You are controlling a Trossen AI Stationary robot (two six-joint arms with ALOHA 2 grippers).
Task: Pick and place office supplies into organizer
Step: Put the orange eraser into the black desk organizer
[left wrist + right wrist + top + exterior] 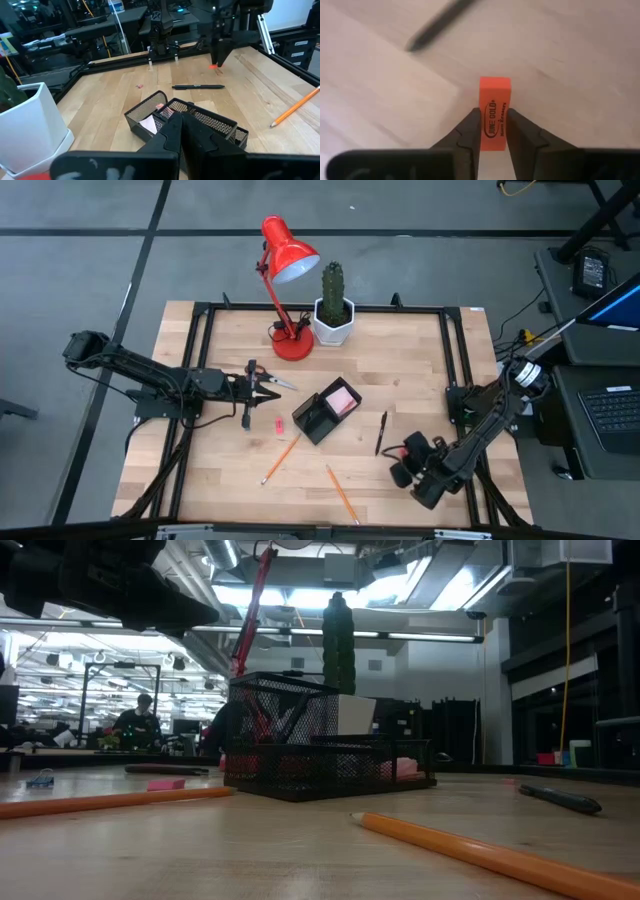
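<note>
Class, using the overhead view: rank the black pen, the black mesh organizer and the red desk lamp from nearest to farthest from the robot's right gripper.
1. Black pen: just beside the right gripper, toward the table's middle.
2. Organizer: mid-table, beyond the pen.
3. Red desk lamp: far edge, beside the cactus.

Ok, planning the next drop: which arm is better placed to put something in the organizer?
Probably right: the right end effector is shut on the orange eraser, though the left end effector sits nearer the organizer, by the scissors.
</note>
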